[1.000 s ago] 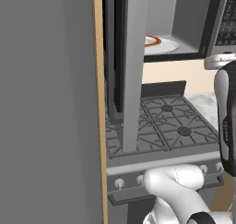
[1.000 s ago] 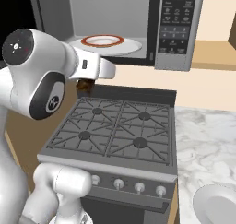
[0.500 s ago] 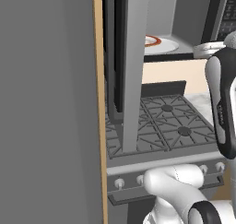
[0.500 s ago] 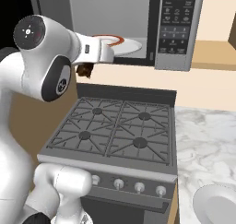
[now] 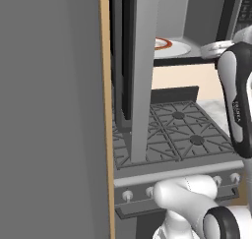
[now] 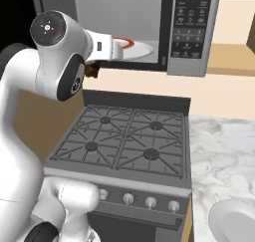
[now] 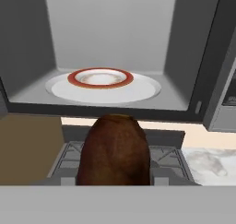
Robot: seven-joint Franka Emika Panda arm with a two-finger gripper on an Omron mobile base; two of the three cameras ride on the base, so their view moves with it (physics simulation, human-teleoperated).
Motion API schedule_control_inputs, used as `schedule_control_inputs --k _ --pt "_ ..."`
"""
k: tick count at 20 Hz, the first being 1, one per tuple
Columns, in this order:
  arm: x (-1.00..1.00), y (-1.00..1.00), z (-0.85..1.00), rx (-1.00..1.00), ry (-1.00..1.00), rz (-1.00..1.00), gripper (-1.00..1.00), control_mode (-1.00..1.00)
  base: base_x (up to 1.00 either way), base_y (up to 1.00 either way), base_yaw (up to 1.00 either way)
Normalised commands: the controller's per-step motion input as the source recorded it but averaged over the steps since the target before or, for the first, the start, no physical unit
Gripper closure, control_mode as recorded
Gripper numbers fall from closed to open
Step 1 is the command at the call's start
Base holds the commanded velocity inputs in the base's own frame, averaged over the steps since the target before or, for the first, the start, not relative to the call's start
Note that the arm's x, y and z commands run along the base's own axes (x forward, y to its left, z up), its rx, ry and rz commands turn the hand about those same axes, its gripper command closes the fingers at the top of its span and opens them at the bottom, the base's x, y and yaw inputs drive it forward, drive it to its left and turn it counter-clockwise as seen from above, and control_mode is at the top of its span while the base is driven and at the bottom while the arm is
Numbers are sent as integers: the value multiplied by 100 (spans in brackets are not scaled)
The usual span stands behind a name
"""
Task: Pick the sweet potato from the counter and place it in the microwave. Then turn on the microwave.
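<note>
Arm risen, brown sweet potato facing open microwave

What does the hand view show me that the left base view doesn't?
The hand view shows the sweet potato close up, just outside the open microwave, below the level of its floor. The left base view instead shows the microwave's open door edge-on and the stove's front knobs. Both show the white plate with its orange-red ring inside the microwave, and the stove's grates.
</note>
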Motion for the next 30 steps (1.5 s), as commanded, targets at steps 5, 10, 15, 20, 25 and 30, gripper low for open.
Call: schedule_control_inputs --k 5,10,15,20,25,30 --pt "38 8 6 0 0 0 100 -100 0 0 0" --pt "38 21 6 0 0 0 100 -100 0 0 0" --pt "45 16 1 0 0 3 100 -100 0 0 0" --pt "50 15 0 0 0 4 100 -100 0 0 0" --pt "58 15 1 0 0 2 100 -100 0 0 0" --pt "50 6 0 0 0 0 100 -100 0 0 0"
